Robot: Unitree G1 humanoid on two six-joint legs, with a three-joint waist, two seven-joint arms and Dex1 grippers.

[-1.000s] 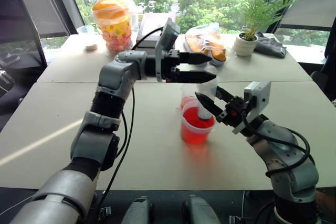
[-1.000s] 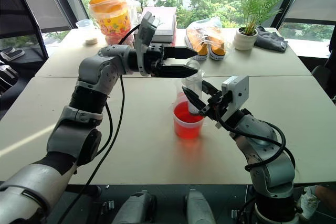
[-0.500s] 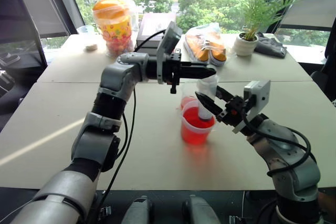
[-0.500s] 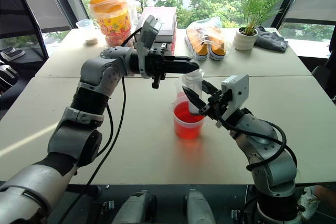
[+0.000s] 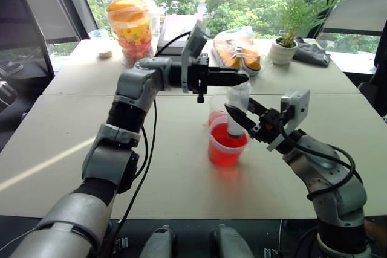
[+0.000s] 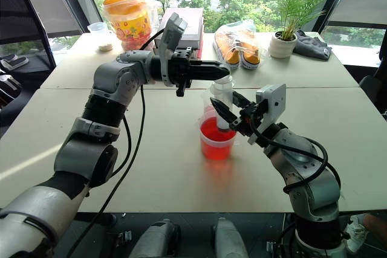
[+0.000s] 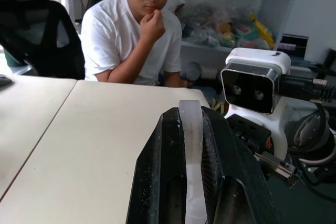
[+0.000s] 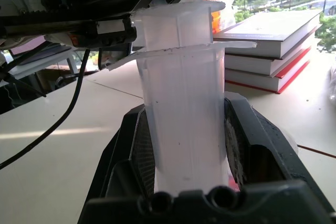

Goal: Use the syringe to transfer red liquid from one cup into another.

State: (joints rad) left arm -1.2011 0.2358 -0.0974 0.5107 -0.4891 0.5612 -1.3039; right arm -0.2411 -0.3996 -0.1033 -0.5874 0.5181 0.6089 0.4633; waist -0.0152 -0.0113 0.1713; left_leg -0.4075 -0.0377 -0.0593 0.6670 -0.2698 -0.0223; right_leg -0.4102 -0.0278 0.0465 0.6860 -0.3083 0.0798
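On the pale beige desk (image 5: 72, 143) by big leafy windows, the clear plastic syringe (image 5: 237, 110) stands upright in the wide clear cup (image 5: 227, 146) of red liquid (image 5: 225, 152). Right tool (image 5: 242, 112) clamps its barrel; left tool (image 5: 237, 79) pinches the plunger top.

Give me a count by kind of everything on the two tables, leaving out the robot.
Cups with red liquid: 2, a larger cup and a smaller cup
Syringe: 1
Snack jar: 1
Book stack: 1
Bagged shoes: 1
Potted plant: 1
Grey cloth: 1
Small lidded tub: 1
Total: 9
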